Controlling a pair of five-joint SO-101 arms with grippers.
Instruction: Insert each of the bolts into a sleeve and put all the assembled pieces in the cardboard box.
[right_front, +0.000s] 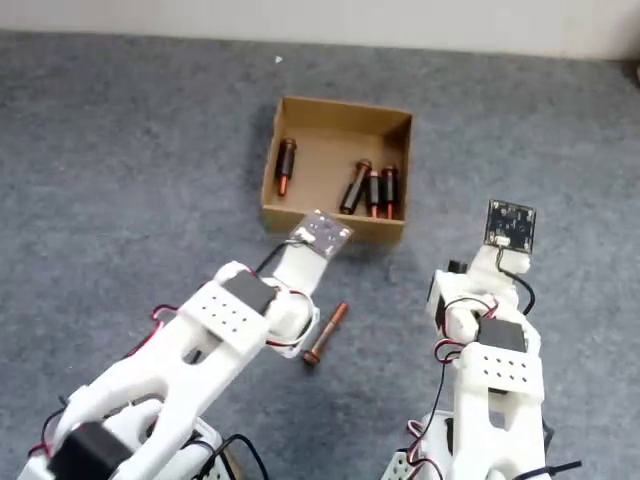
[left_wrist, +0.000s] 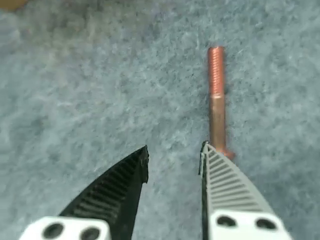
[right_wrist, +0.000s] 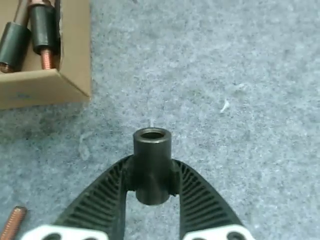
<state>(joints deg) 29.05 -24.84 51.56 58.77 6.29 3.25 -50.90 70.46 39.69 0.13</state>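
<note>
Four assembled pieces (right_front: 372, 190) lie in the cardboard box (right_front: 330, 150) — one set left, it seems. The bolt (right_front: 326, 333) lies loose on the carpet (right_front: 120, 150) near the box, beside the left gripper (left_wrist: 174, 150), which is spread and empty. Right gripper (right_wrist: 151, 172) clenches the sleeve (right_wrist: 151, 150) — bore empty.

— What are we counting in the cardboard box (right_front: 322, 150)?
— We are counting four assembled pieces (right_front: 286, 165) in that one box.
— And outside it?
— We are seeing one bare bolt (right_front: 327, 333), one empty sleeve (right_wrist: 151, 160) and two robot arms (right_front: 200, 350).
</note>
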